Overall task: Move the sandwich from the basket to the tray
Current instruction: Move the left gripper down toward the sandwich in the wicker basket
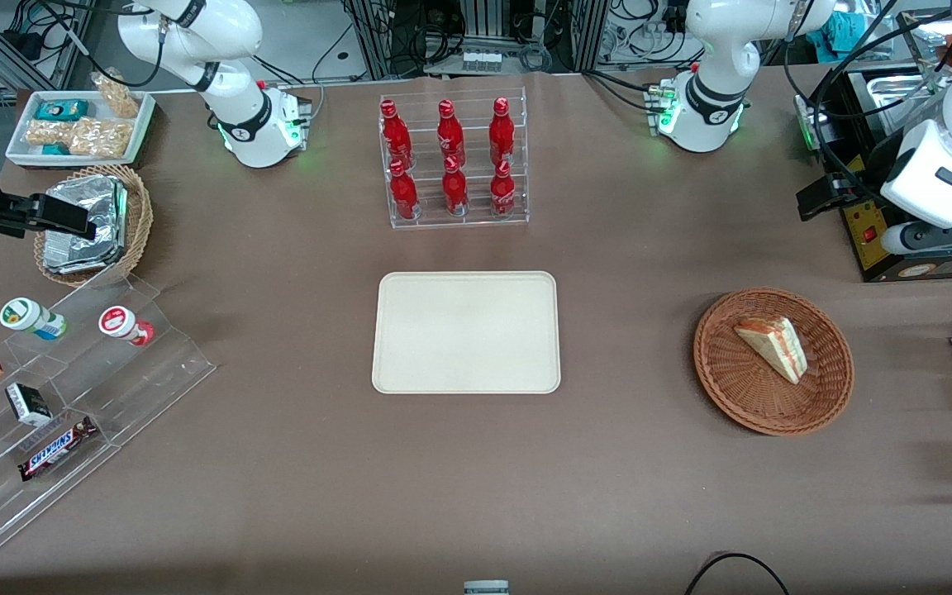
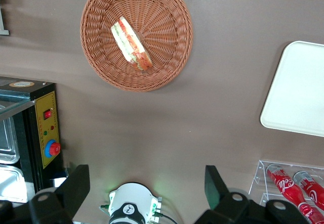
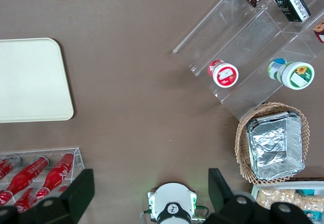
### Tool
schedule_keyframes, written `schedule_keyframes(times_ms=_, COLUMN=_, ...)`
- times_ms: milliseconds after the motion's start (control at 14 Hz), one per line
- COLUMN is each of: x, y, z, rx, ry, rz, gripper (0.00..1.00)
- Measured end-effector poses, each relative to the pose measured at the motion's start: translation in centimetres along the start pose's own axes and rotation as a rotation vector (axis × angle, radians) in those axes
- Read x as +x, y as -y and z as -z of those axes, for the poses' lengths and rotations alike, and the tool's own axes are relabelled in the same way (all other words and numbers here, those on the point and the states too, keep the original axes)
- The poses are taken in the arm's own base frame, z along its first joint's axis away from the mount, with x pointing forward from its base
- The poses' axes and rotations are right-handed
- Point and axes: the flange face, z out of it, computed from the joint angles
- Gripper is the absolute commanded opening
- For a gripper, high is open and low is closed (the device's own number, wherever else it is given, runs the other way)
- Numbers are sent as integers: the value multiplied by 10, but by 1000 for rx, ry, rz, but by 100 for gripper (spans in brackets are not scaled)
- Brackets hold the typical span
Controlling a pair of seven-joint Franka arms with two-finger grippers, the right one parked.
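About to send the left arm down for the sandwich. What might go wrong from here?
The gripper hangs open, high above the table, away from the basket. Risks:
1. The sandwich lies tilted against the sloping weave; the fingers may catch the wicker or squash the bread.
2. Its filling layers could slide apart on the way to the tray.

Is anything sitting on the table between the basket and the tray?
No. In the front view only bare brown tablecloth separates the basket from the tray. The gripper is open above the table, away from the sandwich.
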Motion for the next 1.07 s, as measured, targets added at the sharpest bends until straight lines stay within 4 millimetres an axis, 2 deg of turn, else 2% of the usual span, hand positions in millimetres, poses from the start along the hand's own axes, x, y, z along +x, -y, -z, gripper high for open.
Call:
schedule_keyframes(times_ms=500, x=5, y=0, z=-7, rx=2, ry=15, rz=-1, gripper=100)
schedule_keyframes(times_ms=786, x=20, y=4, z=-29, rx=9, ry=63, rz=22, gripper=100)
schedule_keyframes(times_ms=929, x=32, y=13, z=-53, rx=12, ry=86, rz=48, gripper=100)
schedule_keyframes(times_ms=1071, x=49, y=23, z=-92, rx=4, ry=80, rz=72, gripper=100)
